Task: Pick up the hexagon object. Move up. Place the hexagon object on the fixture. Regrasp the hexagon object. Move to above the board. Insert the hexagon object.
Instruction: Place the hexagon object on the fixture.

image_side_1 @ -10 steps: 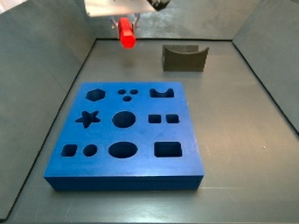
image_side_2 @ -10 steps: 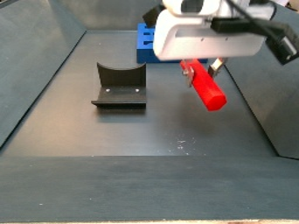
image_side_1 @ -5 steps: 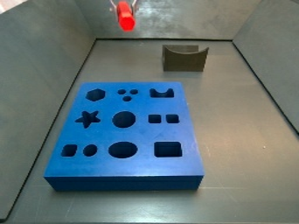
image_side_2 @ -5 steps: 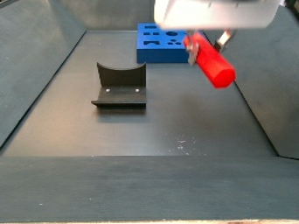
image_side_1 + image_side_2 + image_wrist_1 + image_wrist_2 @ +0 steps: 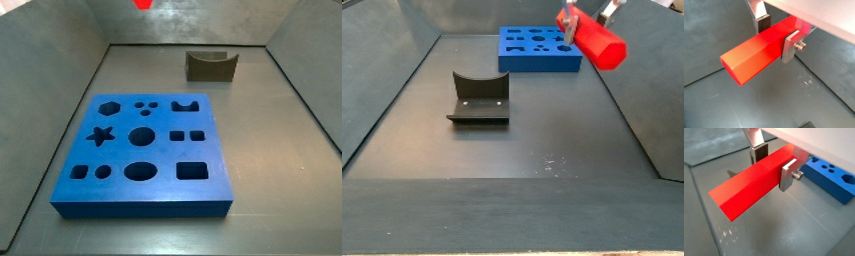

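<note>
While my gripper [image 5: 777,36] is clamping the red bar [image 5: 759,50] between both fingers, high above the floor near the back wall, I am judging the lift finished. Next, I am needing to lower it into the fixture [image 5: 211,66] notch. Nothing is crowding the path; the board [image 5: 144,150] is sitting well apart.

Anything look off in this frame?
Nothing stands out. The gripper is shut on the red bar, held high above the floor; the fixture and board sit flat and undisturbed.
</note>
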Available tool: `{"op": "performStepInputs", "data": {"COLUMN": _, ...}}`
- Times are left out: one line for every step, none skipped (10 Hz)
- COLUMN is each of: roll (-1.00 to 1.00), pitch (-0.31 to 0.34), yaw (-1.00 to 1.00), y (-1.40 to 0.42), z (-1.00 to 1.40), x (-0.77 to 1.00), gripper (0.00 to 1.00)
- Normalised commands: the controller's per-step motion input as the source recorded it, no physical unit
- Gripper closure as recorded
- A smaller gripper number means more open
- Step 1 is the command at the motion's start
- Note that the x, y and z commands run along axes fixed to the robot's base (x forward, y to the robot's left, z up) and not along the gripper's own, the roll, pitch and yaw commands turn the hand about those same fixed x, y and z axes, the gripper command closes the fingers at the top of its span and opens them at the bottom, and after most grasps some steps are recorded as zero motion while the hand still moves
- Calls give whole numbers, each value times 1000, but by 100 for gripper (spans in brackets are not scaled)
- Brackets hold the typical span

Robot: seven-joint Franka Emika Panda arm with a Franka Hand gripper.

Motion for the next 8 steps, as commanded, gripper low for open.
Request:
{"op": "performStepInputs", "data": {"roll": -6, "pitch": -67, "yaw": -1000, "y": -387, "z": -4, "x": 1000, "gripper": 100}}
{"op": "performStepInputs", "data": {"roll": -13, "pitch": -76, "yaw": -1000, "y": -350, "z": 1, "x": 1000, "gripper": 100}}
{"op": "performStepInputs", "data": {"roll": -23, "pitch": -74, "yaw": -979, "y": -327, "z": -1, "x": 1000, "gripper": 100}}
{"op": "performStepInputs", "data": {"roll": -25, "pitch": -55, "yaw": -722, "y": -309, "z": -6, "x": 1000, "gripper": 100}}
{"op": "performStepInputs", "data": {"roll": -26, "pitch": -39, "yaw": -492, "y": -290, "z": -10, "x": 1000, "gripper": 100}}
{"op": "performStepInputs", "data": {"roll": -24, "pitch": -19, "yaw": -278, "y": -265, "z": -12, "x": 1000, "gripper": 100}}
{"op": "performStepInputs", "data": {"roll": -22, "pitch": -5, "yaw": -183, "y": -248, "z": -14, "x": 1000, "gripper": 100}}
{"op": "performStepInputs", "data": {"roll": -18, "pitch": 11, "yaw": -128, "y": -229, "z": -16, "x": 1000, "gripper": 100}}
